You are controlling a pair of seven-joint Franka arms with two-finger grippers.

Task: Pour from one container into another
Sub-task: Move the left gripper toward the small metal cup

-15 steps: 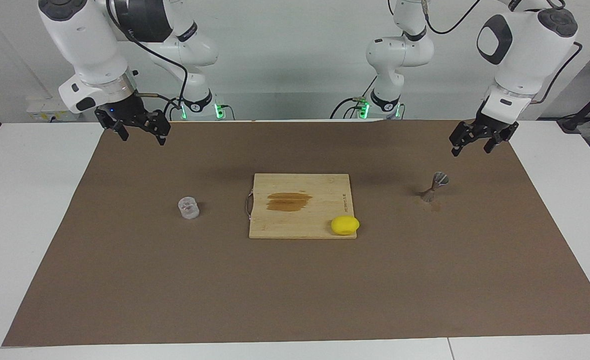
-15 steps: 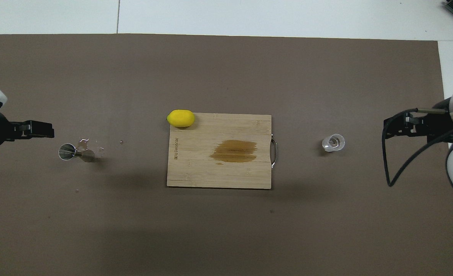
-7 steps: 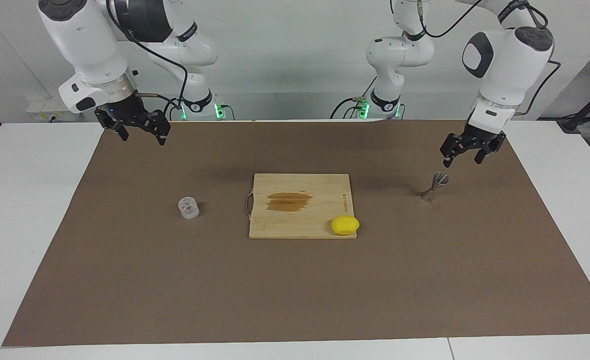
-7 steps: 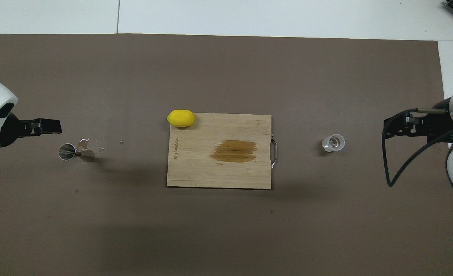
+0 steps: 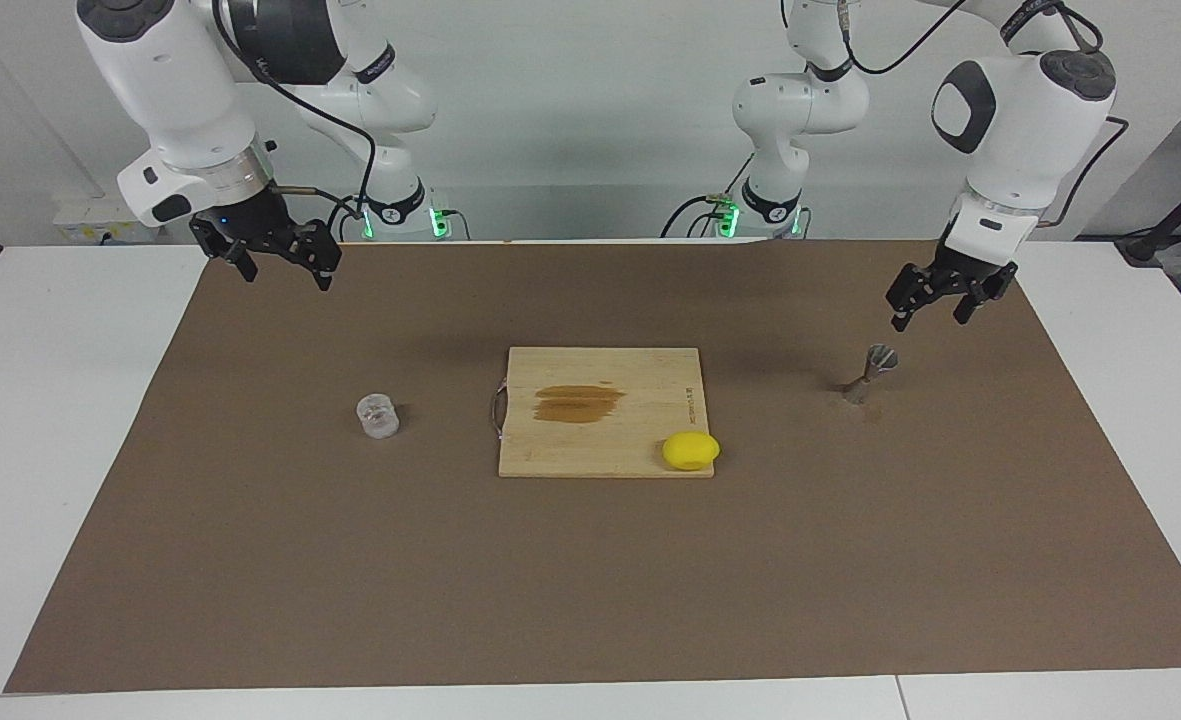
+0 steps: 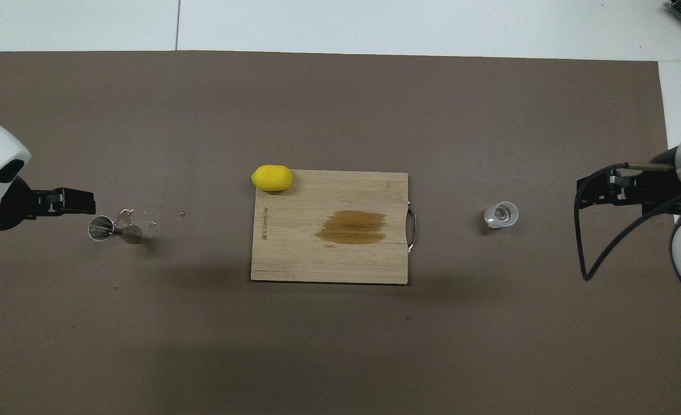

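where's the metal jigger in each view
Facing view: jigger toward the view's right, on the brown mat, below the left pincer.
Overhead view: jigger near the view's left edge, beside small wet spots.
Shared landmark: cutting board mid-table, between jigger and glass cup.

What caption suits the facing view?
Left gripper open above the jigger; right gripper waits; glass cup untouched.

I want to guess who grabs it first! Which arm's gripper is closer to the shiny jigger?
Left. The left gripper hangs well above the jigger, open. The right gripper waits, open, at the table's right-arm end, past the glass cup.
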